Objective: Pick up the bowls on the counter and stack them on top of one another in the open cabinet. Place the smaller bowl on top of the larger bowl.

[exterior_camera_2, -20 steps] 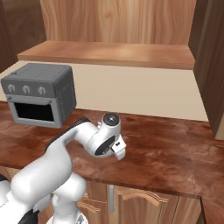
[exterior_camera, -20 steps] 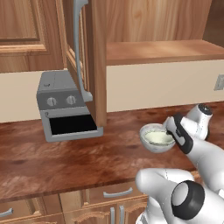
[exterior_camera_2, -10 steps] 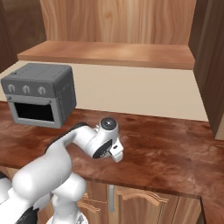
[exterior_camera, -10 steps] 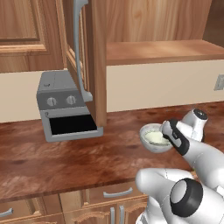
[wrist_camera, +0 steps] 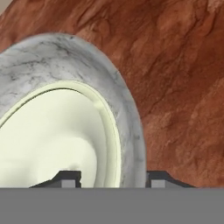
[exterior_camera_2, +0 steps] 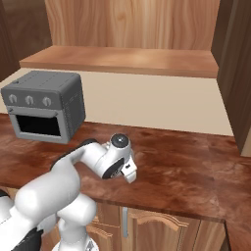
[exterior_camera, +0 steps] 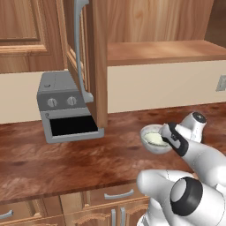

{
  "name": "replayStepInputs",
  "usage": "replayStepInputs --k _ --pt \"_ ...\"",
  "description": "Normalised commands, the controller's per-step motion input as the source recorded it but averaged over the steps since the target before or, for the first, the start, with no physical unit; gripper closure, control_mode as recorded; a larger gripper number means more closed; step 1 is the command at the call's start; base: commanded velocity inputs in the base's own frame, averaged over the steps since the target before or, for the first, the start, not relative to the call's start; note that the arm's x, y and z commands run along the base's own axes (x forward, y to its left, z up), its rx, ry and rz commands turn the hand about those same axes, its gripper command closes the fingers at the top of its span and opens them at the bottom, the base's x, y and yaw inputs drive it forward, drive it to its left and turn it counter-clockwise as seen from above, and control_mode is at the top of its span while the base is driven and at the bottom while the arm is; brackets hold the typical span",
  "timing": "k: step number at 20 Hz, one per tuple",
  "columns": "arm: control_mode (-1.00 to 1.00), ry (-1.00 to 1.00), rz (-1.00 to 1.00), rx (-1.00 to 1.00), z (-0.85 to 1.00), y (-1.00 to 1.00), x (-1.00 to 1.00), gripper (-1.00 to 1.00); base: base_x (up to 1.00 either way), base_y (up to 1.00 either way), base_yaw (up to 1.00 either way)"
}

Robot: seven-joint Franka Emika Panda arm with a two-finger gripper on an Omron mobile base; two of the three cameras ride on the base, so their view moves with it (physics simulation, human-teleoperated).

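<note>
On the counter (exterior_camera: 66, 163), right of centre, sits the larger bowl (exterior_camera: 149, 148), grey and marbled, with the smaller bowl (exterior_camera: 154, 138) nested inside it, pale cream. My gripper (exterior_camera: 166, 133) reaches their right rim from the right. In the hand view the grey wall (wrist_camera: 65, 57) and the cream bowl (wrist_camera: 48, 135) fill the left. The gripper (wrist_camera: 113, 177) straddles the doubled rim, one fingertip (wrist_camera: 65, 177) inside the cream bowl and one outside the grey wall, still open around it. The open cabinet's shelf (exterior_camera: 159, 50) runs above.
The cabinet's open door (exterior_camera: 90, 66) with its grey bar handle (exterior_camera: 78, 44) juts out over the counter left of the bowls. A grey toaster oven (exterior_camera: 66, 110) (exterior_camera_2: 44, 105) stands below it against the wall. A wall outlet (exterior_camera: 219, 83) is at far right.
My hand has edged a little left and down toward the bowls. The bowls have barely shifted.
</note>
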Motion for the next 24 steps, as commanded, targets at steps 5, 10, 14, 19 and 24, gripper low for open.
replayStepInputs --k 5,10,14,19,24 --pt "-1.0 0.0 -0.03 0.02 0.2 0.0 0.03 1.0 0.0 0.0 0.0" --pt "-1.0 -0.02 -0.03 0.07 0.79 0.0 -0.04 1.0 0.0 0.0 0.0" --pt "-1.0 -0.04 0.0 0.06 0.91 0.0 -0.33 1.0 0.0 0.0 0.0" --pt "-1.0 -0.05 0.06 0.01 0.74 0.0 -0.66 1.0 0.0 0.0 0.0" --pt "-1.0 -0.07 0.08 0.0 0.81 0.03 -0.69 1.0 0.0 0.0 0.0"
